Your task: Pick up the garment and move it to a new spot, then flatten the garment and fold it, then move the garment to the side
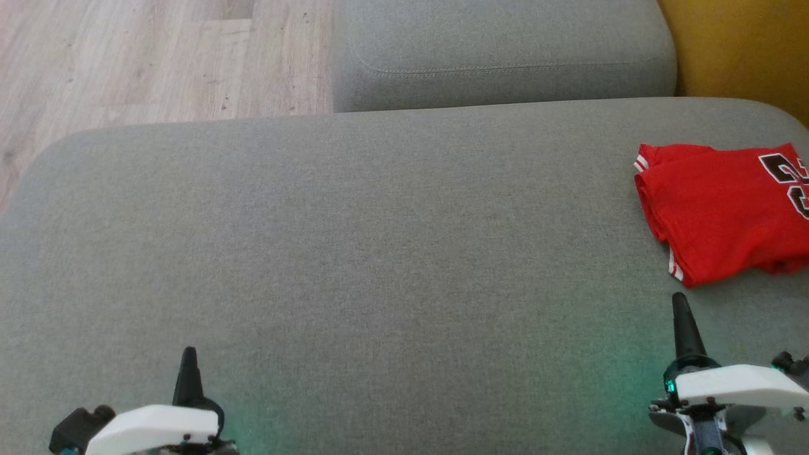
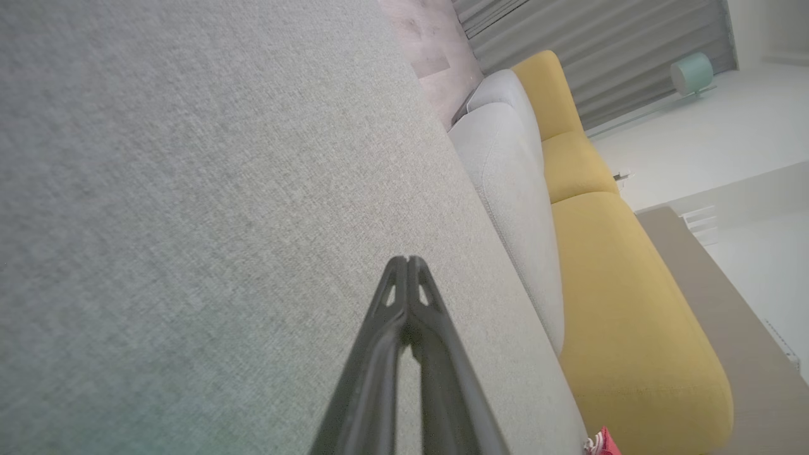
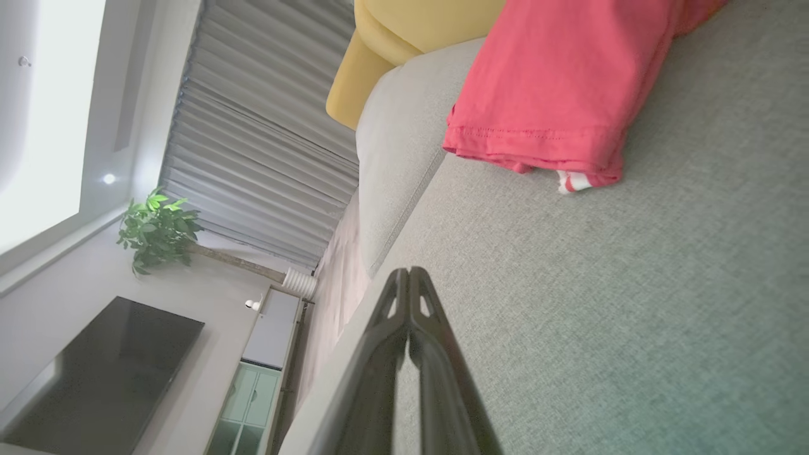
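The garment [image 1: 720, 212] is a red jersey with white striped trim and dark numerals, lying folded on the far right of the grey cushion [image 1: 354, 253]. The right wrist view has the garment [image 3: 556, 82] at the top, and a red corner of the garment [image 2: 603, 442] peeks in at the bottom of the left wrist view. My right gripper [image 1: 680, 300] hovers just below the jersey's near edge, shut and holding nothing; its tips [image 3: 409, 273] meet. At the lower left my left gripper [image 1: 188, 352] is also shut and empty, its tips [image 2: 407, 260] together over bare cushion.
A second grey cushion [image 1: 499, 54] lies behind the main one, with wooden floor [image 1: 145, 57] to its left and a yellow seat [image 1: 746, 44] at the top right. A television [image 3: 95, 373], a cabinet and a potted plant [image 3: 158, 230] stand across the room.
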Available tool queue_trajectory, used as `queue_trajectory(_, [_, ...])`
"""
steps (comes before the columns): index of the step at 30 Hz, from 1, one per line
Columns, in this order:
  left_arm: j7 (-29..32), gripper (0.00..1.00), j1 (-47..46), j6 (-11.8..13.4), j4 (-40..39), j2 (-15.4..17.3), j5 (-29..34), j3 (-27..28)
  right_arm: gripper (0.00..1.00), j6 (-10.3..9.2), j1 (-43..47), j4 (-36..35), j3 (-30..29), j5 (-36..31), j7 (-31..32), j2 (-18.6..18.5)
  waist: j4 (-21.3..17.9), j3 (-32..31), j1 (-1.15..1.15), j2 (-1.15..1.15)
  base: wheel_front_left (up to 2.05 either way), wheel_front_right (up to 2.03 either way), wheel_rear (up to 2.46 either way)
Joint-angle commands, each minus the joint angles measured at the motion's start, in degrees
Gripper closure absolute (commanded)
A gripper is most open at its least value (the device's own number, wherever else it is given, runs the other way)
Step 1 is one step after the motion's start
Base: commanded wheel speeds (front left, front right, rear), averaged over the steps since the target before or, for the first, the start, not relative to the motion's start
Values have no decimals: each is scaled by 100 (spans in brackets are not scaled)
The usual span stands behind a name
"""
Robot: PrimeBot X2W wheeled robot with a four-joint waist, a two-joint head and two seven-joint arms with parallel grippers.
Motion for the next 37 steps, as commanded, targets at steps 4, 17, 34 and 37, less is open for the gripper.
queue_trajectory(4, [79,100,-389,-133,-142,-40,-225,332,100,-3,-339,-173,19,357,66,-127,-12,6,0,0,0,0,0])
queue_trajectory(17, [295,100,-525,-363,-113,-173,-803,694,100,-3,-467,-160,-84,1238,203,-131,-51,27,-1,0,0,0,0])
queue_trajectory(34, [581,100,-704,-663,-75,-349,-1558,1169,100,-4,-636,-142,-225,2387,387,-131,-102,55,-1,0,0,0,0])
queue_trajectory(37, [614,100,-725,-699,-70,-370,-1647,1225,100,-4,-656,-140,-242,2522,409,-131,-108,58,-1,0,0,0,0])
